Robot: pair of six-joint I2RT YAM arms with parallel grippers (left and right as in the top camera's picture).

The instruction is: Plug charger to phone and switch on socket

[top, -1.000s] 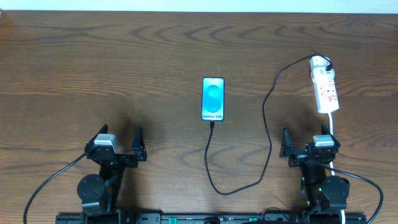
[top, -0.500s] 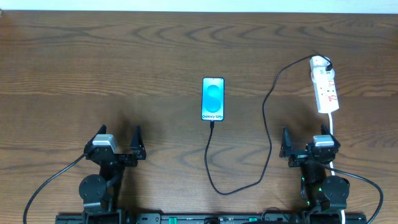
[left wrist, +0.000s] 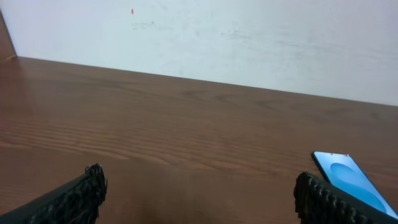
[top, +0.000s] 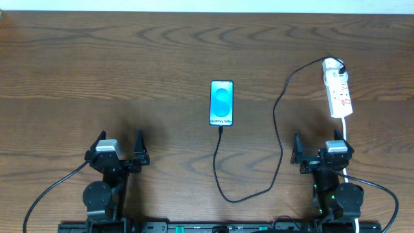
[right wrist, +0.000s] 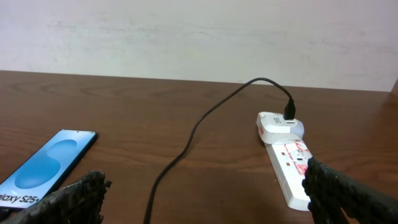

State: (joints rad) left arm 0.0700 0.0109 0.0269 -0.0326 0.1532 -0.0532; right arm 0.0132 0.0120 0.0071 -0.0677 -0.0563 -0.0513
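Observation:
The phone (top: 221, 103) lies screen up mid-table, showing light blue with teal shapes; it also shows in the left wrist view (left wrist: 352, 186) and the right wrist view (right wrist: 51, 163). The charger's thin black cable (top: 279, 138) meets the phone's near edge, loops toward me, then runs up to a white adapter (top: 332, 64) in the far end of the white socket (top: 339, 94). The right wrist view shows the cable (right wrist: 200, 122) and the socket (right wrist: 291, 164) too. My left gripper (top: 118, 144) stands open and empty, left of the phone. My right gripper (top: 321, 150) is open and empty, just short of the socket.
The socket's white cord (top: 347, 133) runs toward me past the right gripper. A pale wall (left wrist: 249, 37) rises behind the table's far edge. The brown wooden table (top: 97, 65) is bare on the left.
My left gripper has drifted slightly left and toward the near edge. Phone, cable, socket and right gripper have not moved.

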